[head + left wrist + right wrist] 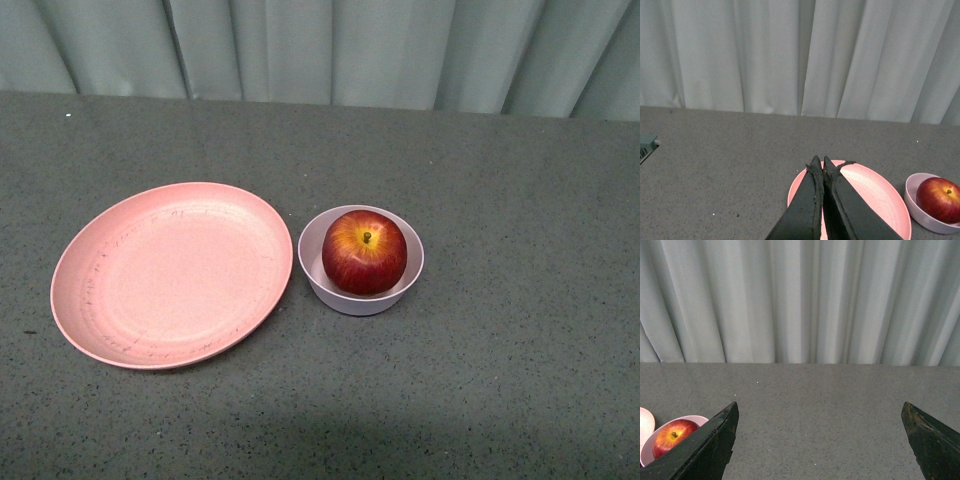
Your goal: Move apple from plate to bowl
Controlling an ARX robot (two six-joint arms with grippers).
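The dark-red apple (364, 251) with a yellow patch at its stem sits inside the small pale-pink bowl (316, 262), stem up. Just left of the bowl lies the wide salmon-pink plate (170, 272), with nothing on it. Neither arm shows in the front view. My left gripper (819, 163) is shut and holds nothing; its tips hang over the plate (870, 187), with the bowl (916, 200) and apple (939, 198) off to one side. My right gripper (820, 410) is open wide over bare table, and the apple (673, 437) in the bowl (650, 442) shows beside one finger.
A grey speckled table (500, 380) carries the plate and bowl. Pale grey-green curtains (330, 50) hang along its far edge. A small grey object (646, 146) shows at the edge of the left wrist view.
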